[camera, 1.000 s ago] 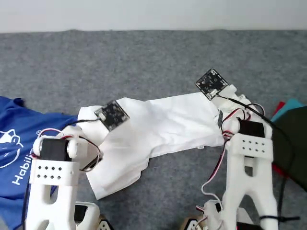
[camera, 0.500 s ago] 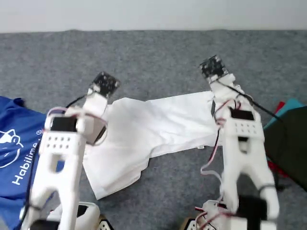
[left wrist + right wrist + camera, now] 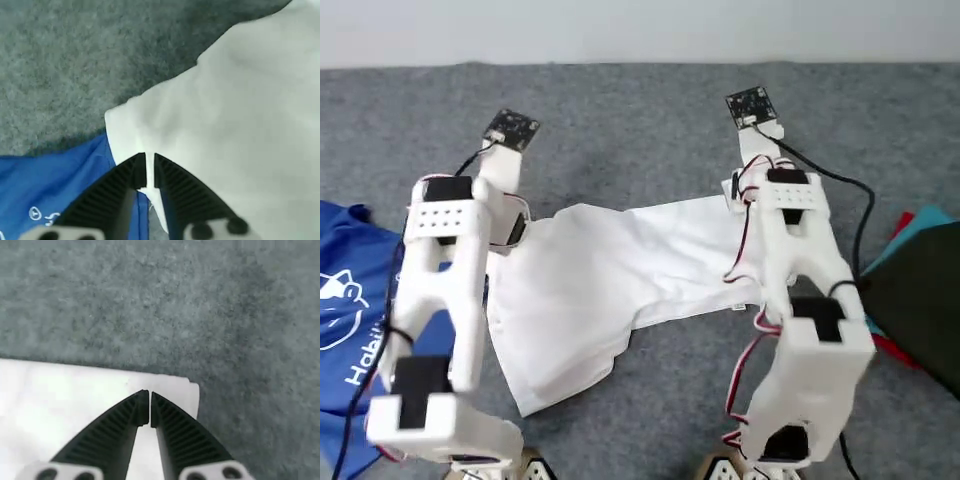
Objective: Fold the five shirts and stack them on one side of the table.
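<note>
Ideally, the left gripper [image 3: 145, 167], shut above the white shirt [image 3: 620, 270], and the closed right gripper [image 3: 150, 407] lift its 2 far corners evenly.

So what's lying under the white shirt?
The white shirt lies on the grey table cover. At one corner the blue shirt runs under its edge. How far the blue reaches beneath, and anything else below the white cloth, is covered.

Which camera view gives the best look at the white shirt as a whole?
The high view: the white shirt lies there nearly whole, with the arms over its two sides. The left wrist view shows one corner of it beside the blue shirt. The right wrist view shows another corner lying on the grey table.
</note>
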{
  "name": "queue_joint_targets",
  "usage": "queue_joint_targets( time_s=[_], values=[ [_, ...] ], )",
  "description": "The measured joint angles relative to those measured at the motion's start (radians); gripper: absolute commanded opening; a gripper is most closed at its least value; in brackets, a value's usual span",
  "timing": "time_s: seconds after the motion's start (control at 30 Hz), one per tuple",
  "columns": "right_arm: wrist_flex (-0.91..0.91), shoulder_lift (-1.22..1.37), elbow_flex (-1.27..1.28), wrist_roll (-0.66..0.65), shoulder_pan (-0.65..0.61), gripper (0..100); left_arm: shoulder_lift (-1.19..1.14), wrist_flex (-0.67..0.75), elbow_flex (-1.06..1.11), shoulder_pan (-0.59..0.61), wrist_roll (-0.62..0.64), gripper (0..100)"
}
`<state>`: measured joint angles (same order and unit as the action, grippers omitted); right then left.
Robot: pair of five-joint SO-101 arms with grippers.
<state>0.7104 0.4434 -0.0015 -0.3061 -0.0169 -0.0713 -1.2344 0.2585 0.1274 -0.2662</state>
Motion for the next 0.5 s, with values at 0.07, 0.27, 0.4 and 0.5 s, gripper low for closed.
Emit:
queue_joint_targets(
  time_s=[0.07, 0.27, 0.4, 0.5],
  values=[
    [0.0, 0.054, -0.041, 0.0, 0.002, 1.2, -0.057, 0.021, -0.003, 0.003, 0.0, 4],
    [0.0, 0.144, -0.1, 0.0, 0.002, 1.1, -0.233, 0.094, -0.005, 0.002, 0.0, 4],
    [0.0, 0.158, -0.103, 0.0, 0.02, 0.9, -0.328, 0.071, -0.091, 0.031, 0.005, 3],
    [0.0, 0.164, -0.104, 0.002, 0.055, 0.9, -0.358, 0.044, -0.157, 0.08, 0.003, 3]
  ],
)
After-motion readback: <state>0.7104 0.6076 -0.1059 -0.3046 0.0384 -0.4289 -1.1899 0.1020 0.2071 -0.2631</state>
